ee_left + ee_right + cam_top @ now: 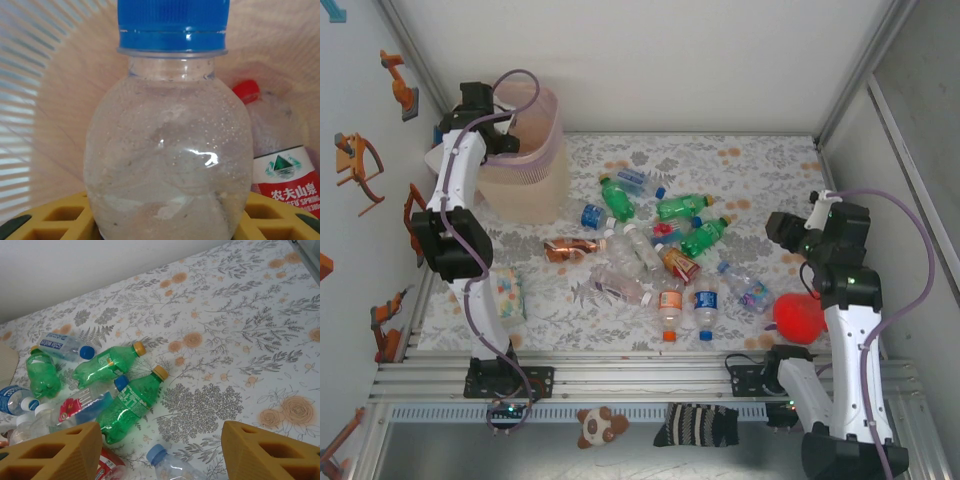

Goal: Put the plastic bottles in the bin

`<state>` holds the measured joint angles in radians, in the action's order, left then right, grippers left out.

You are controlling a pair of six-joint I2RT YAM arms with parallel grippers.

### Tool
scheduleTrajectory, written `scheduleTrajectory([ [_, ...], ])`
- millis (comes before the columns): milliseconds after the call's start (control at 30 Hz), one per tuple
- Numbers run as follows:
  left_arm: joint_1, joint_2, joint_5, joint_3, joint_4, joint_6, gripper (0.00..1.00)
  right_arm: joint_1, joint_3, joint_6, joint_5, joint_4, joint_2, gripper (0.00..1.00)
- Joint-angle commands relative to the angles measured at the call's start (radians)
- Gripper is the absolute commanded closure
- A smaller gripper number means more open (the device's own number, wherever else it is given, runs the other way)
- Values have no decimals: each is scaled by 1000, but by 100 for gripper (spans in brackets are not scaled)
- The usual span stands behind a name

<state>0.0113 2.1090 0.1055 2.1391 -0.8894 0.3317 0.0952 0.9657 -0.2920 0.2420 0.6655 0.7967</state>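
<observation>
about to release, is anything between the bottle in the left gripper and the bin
Nothing visible does: the left gripper holds the blue-capped clear bottle over the pink bin, where a red-capped bottle already lies.

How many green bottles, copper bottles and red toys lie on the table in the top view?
Green bottles: 3
Copper bottles: 1
Red toys: 1
Total: 5
</observation>
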Motion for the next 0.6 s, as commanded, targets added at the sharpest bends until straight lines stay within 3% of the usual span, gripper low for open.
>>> scheduleTrajectory([
  [0, -6, 20, -3, 19, -49, -37, 49, 5, -19, -14, -4, -16, 31, 37],
  [300, -8, 13, -30, 21, -56, -65, 37, 5, 0, -11, 46, 44, 127, 37],
  [567, -7, -27, -56, 24, -54, -77, 32, 4, 60, 55, 44, 179, 226, 40],
])
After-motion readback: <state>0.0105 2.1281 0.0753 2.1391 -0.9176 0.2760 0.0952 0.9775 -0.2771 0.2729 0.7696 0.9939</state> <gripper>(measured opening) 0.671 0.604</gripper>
